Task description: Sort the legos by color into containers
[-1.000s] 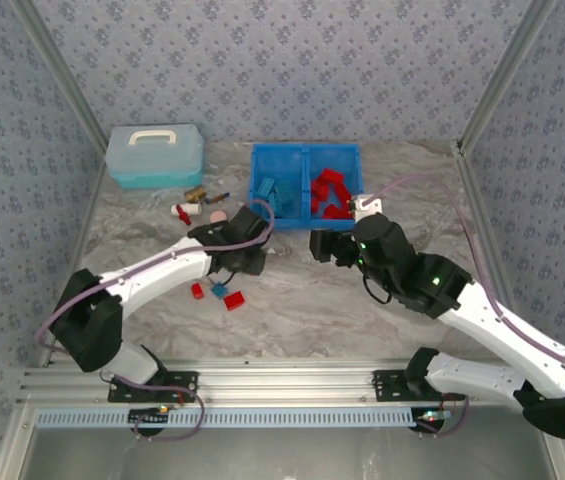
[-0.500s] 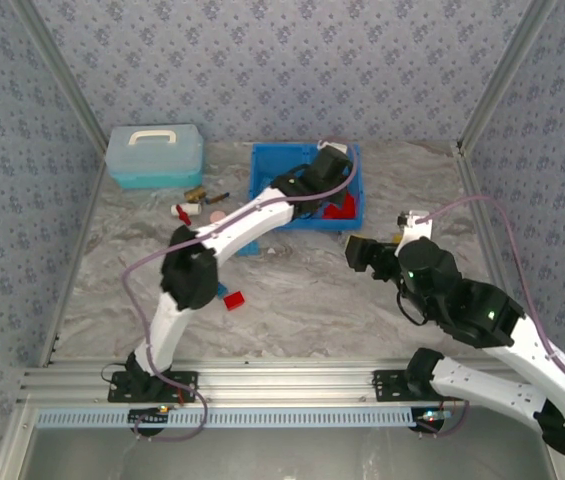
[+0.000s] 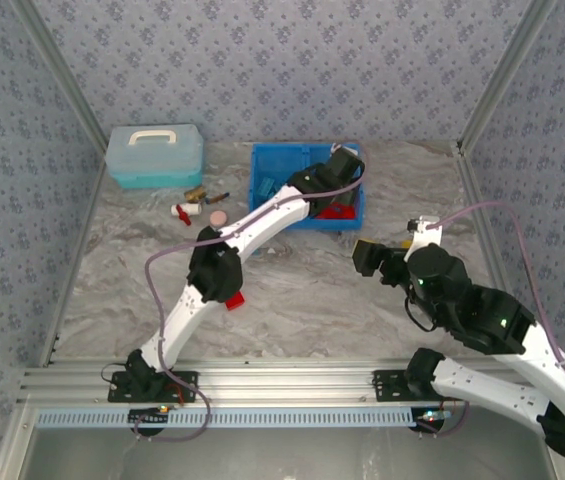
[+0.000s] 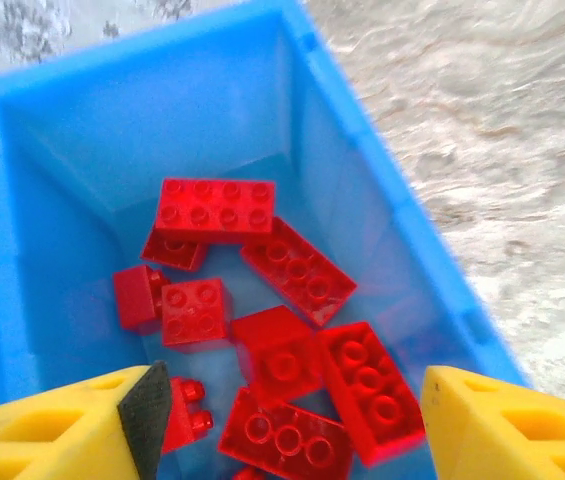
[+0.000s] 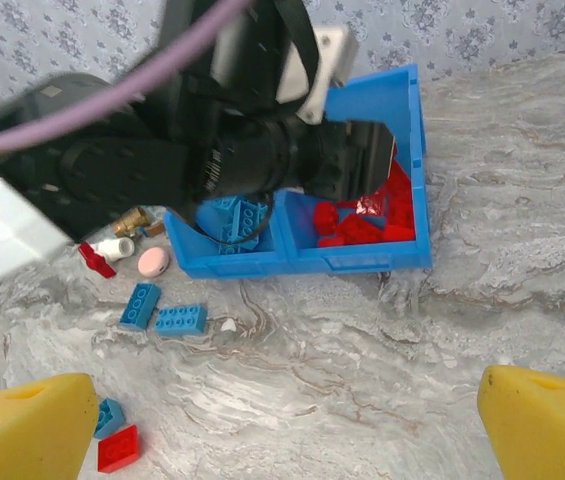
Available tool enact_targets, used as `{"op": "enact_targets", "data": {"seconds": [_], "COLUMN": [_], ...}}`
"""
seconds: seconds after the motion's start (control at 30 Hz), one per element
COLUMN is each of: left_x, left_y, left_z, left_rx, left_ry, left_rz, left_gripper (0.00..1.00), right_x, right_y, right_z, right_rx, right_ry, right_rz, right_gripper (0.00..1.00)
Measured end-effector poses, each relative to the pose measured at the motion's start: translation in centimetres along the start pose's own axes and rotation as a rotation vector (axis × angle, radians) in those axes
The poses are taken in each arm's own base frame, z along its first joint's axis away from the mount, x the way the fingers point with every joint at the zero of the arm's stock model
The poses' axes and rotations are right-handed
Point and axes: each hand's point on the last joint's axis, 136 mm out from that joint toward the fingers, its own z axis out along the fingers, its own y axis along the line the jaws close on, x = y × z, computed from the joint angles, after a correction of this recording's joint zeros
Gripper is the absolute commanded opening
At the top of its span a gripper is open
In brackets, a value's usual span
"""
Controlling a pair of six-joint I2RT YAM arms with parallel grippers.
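**Left arm over the red compartment, both arms unloaded.**
The left fingers (image 4: 57,425) stand apart above the right compartment of the blue bin (image 4: 347,190), which sits at the far edge of the desk (image 5: 362,370). Red bricks (image 4: 287,300) lie heaped in that compartment, and blue bricks (image 5: 237,218) lie in the left one. The right fingers (image 5: 22,420) are apart over the desk, nearer than the bin. Two loose blue bricks (image 5: 180,318) lie just before the bin's left compartment. A red brick (image 5: 118,447) and a blue brick (image 5: 109,415) lie further toward the near edge.
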Motion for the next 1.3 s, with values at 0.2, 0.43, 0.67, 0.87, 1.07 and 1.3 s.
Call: {"op": "enact_targets", "data": {"seconds": [0.2,0.43,0.67,0.87,1.07,1.3], "left_x": [-3.8,-2.4,8.0,15.7,17.9,19.5], "left_y": [0.1,6.2,14.2,18.9,22.0,23.6], "left_z": [-11.3,-26.4,-29.5,-31.4,-33.4,-33.5], "left_rx": [0.119,0.151,-0.006,-0.115,-0.225,-0.316], "left_ry": [-0.087,-0.21,-0.075,0.035,0.033,0.063], "left_rz": [-0.014,-0.003,-0.054,-0.145,-0.219,-0.243], "left_gripper": [0.78,0.88,0.99,0.99,0.99,0.99], "right_x": [0.9,7.6,17.9,24.9,29.1,32.1], "right_y": [1.1,6.6,13.3,16.6,19.6,19.1], "right_z": [1.1,6.0,12.4,16.7,19.2,21.3], "right_rx": [-0.034,-0.152,-0.251,-0.232,-0.222,-0.149], "right_ry": [0.025,0.256,0.54,0.689,0.746,0.777], "right_rz": [-0.085,-0.395,-0.522,-0.484,-0.485,-0.504], "right_gripper": [0.99,1.0,1.0,1.0,1.0,0.87]}}
